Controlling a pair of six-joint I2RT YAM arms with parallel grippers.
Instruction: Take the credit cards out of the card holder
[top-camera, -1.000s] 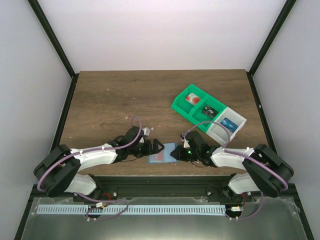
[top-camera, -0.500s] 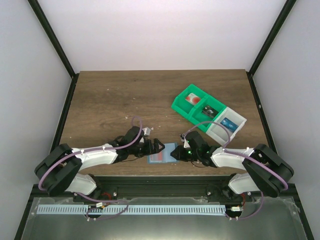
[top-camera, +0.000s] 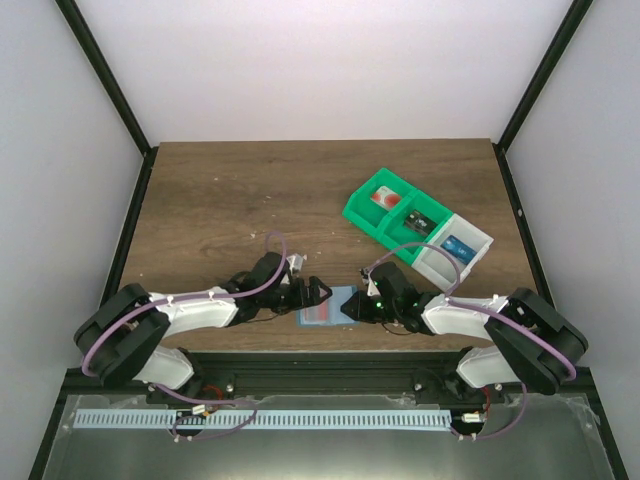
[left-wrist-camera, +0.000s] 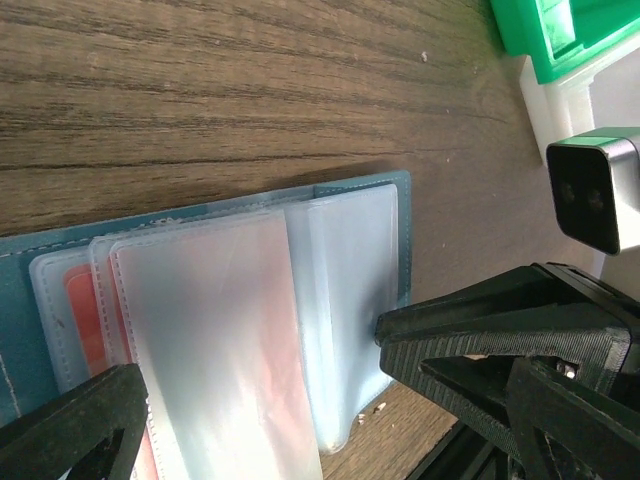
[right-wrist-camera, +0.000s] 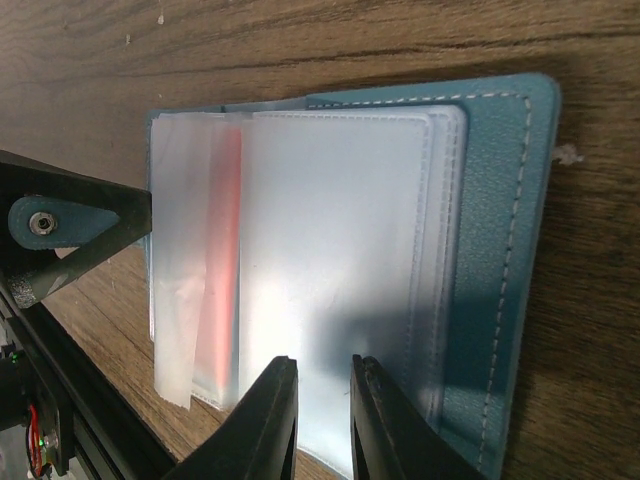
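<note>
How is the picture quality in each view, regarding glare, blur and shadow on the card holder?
Top external: even light and sharp, but the holder is very small. Left wrist: strong glare on the clear sleeves washes out the red card, and the lower corners are blurred. Right wrist: the same glare, with a soft shadow over the lower sleeves.

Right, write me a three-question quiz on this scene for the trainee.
1. True or false: the card holder lies closed.
2. In the top view, where do the green-and-white bins stand from the holder? A: farther back, to the right. B: farther back, to the left. C: nearer, to the left.
3. Fill in: the colour showing through the holder's clear sleeves is ___.
Key: 1 false, it lies open; 2 A; 3 red.
</note>
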